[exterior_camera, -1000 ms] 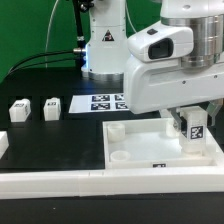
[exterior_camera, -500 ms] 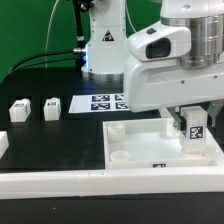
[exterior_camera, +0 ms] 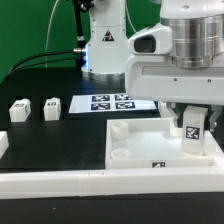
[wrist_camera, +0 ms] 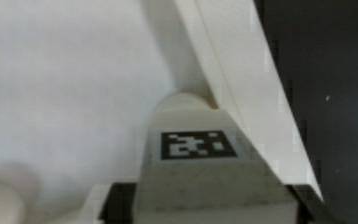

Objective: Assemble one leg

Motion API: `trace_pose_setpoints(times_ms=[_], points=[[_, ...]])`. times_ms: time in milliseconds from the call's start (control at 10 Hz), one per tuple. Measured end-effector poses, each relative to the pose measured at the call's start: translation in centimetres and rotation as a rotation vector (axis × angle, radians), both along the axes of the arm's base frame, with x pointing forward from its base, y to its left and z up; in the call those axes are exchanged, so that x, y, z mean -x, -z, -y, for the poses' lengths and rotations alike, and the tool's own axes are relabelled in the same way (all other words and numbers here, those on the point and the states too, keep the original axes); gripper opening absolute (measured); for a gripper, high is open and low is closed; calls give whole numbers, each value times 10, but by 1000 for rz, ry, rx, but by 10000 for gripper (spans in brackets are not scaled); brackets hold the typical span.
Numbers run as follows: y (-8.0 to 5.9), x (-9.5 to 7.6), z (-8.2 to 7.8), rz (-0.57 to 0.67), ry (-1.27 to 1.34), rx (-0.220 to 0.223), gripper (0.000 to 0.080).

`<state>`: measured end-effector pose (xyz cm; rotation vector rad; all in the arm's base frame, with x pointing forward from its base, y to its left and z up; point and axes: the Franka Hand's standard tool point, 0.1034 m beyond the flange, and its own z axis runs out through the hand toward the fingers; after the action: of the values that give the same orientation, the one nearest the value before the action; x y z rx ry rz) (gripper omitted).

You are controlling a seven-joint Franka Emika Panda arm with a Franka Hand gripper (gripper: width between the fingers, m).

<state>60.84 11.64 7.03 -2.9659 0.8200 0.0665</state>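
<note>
My gripper (exterior_camera: pixel 192 118) is shut on a white leg (exterior_camera: pixel 194 131) with a black-and-white marker on its face. It holds the leg upright over the near right corner of the large white tray-like piece (exterior_camera: pixel 135 158) at the exterior view's right. In the wrist view the leg (wrist_camera: pixel 202 150) fills the space between my two dark fingers (wrist_camera: pixel 130 203), its tip against the tray's raised rim (wrist_camera: pixel 229 70). Two more legs (exterior_camera: pixel 19 111) (exterior_camera: pixel 51 108) stand on the black table at the exterior view's left.
The marker board (exterior_camera: pixel 112 103) lies behind the tray near the robot base (exterior_camera: pixel 105 45). A white rail (exterior_camera: pixel 60 182) runs along the table's front edge. A white piece (exterior_camera: pixel 3 146) shows at the left edge.
My wrist has turned about its upright axis, so the camera housing now faces differently. The leg has stayed over the same tray corner.
</note>
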Motion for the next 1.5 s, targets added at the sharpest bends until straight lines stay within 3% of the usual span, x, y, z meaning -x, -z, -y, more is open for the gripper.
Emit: trace_pose_setpoints(times_ms=[600,800,900,1000,1100,1200,1300,1500], points=[[1,-1,1,-61,717,-17,291],[1,0,-1,-69,787,-18,291],[1,0,-1,-68,783,-18,358],[1,0,-2,-68,778,-19,508],[1,0,-2,-66,755,-20,508],[1,0,-3,-67,753,-21,604],[1,0,-3,-65,736,-21,640],[2,1,-3,-46,456,-22,648]])
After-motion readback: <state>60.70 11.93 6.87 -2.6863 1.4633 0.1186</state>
